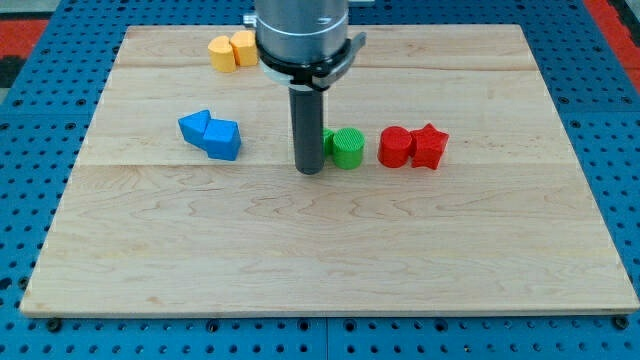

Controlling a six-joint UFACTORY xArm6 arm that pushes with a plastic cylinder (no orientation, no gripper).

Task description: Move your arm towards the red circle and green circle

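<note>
Tip: my tip (310,170) stood at nine o'clock of the green circle (348,148), about touching
Targets: the red circle (395,147) lay at three o'clock of the green, red star (431,146) touching it
Jaws: none; rod held nothing
Advice: you needed only ease toward three o'clock, slowly
Table: wooden table (330,260), ample room; blue blocks (211,134) and yellow blocks (232,50) well apart

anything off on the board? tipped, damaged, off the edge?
Nothing stands out. All blocks sit flat on the wooden board, in pairs. My tip stands just left of the green circle; the red circle lies further right.
</note>
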